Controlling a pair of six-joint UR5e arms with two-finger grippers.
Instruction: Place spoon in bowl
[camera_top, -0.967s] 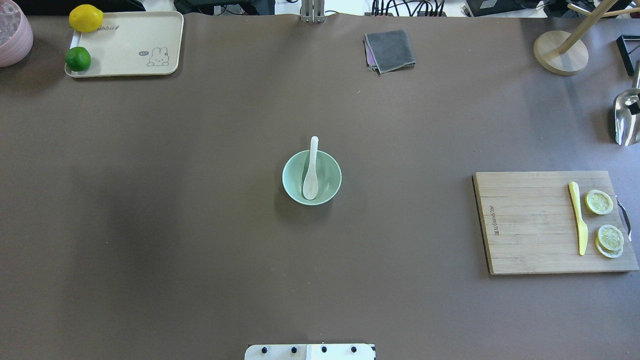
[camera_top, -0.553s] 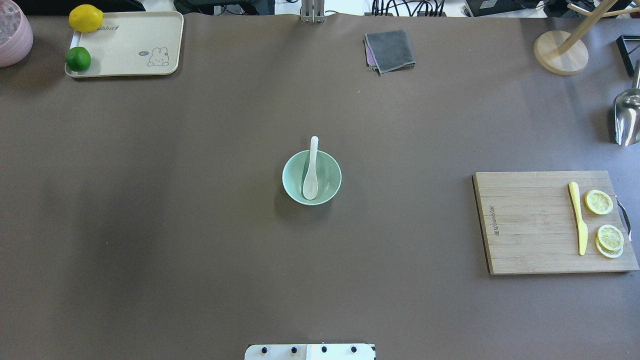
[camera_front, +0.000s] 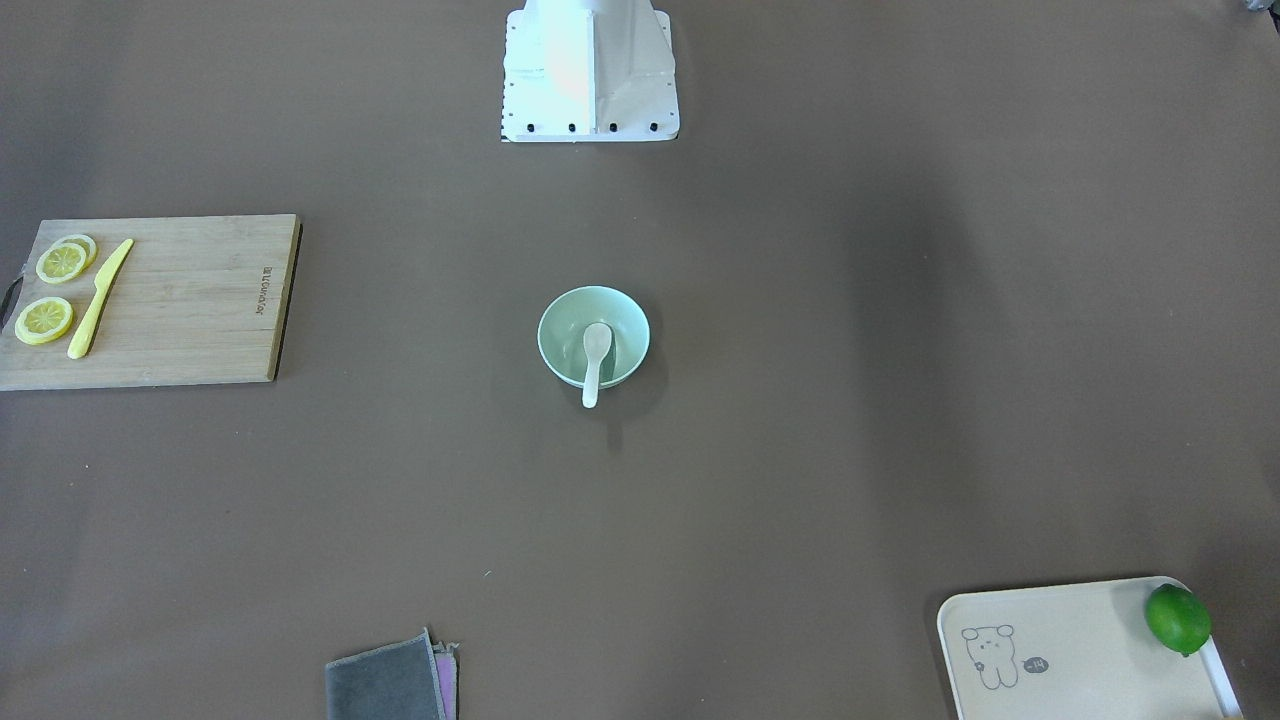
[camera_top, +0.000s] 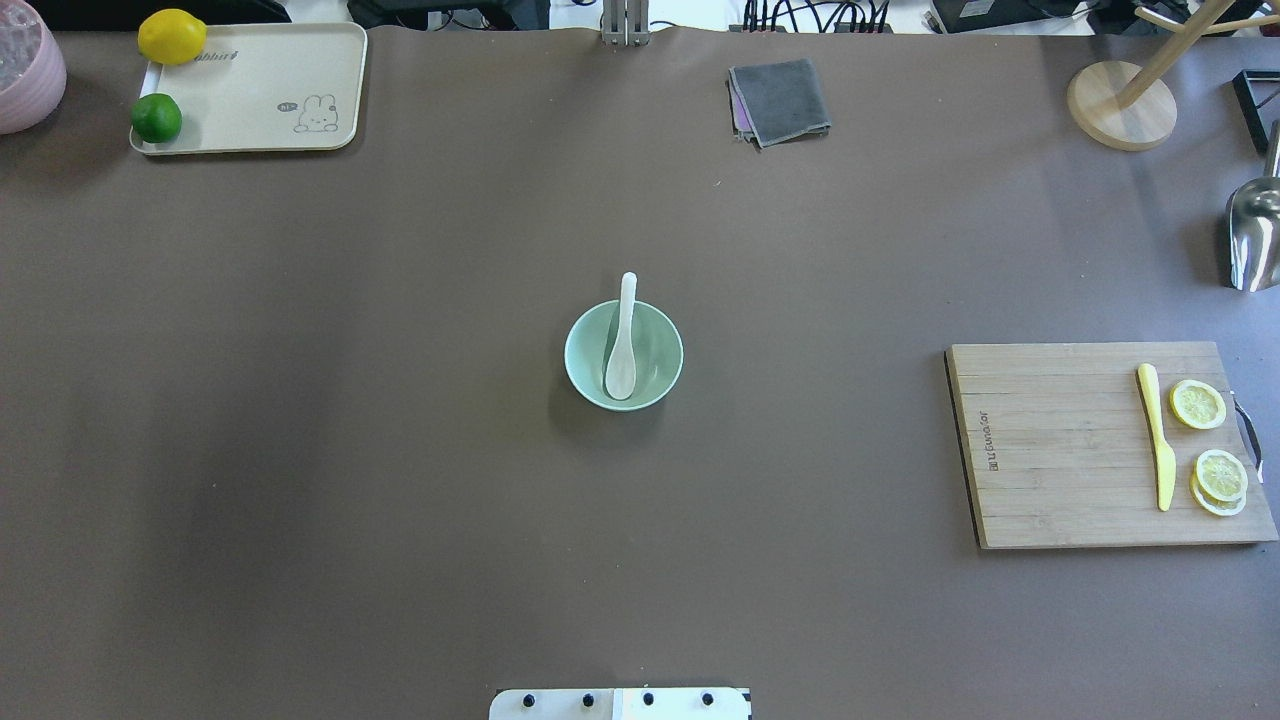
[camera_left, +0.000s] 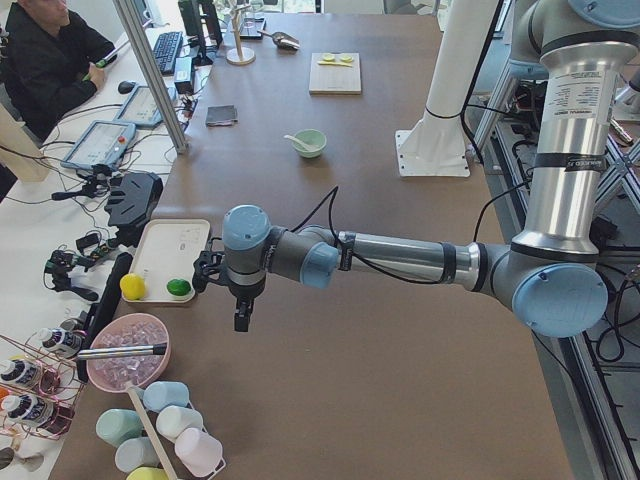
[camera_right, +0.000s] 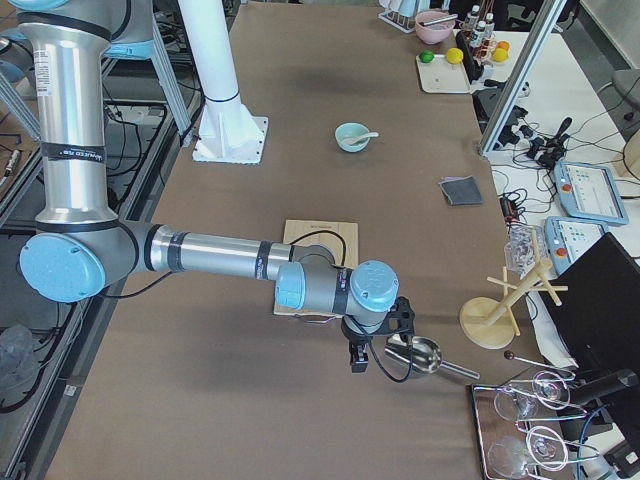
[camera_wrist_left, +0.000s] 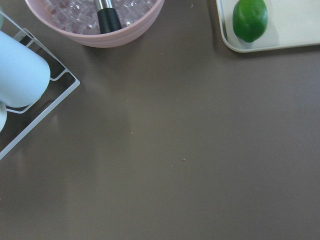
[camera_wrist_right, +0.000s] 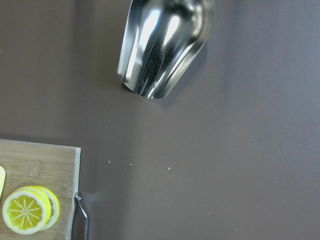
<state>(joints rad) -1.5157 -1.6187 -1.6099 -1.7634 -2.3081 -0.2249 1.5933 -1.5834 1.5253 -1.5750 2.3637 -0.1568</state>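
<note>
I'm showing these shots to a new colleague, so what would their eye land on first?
Most likely the pale green bowl alone in the middle of the table, with the white spoon lying in it, handle over the far rim. Next, the wooden cutting board on the robot's right with lemon slices and a yellow knife, and the tray at the far left corner holding a lemon and a lime.

I see a glossy spoon (camera_top: 621, 340) in a smooth bowl (camera_top: 660, 350). Near my right claw (camera_right: 357, 362), a mirror-polished metal scoop (camera_wrist_right: 162, 45) lies on the matt tabletop (camera_wrist_right: 225, 165).
</note>
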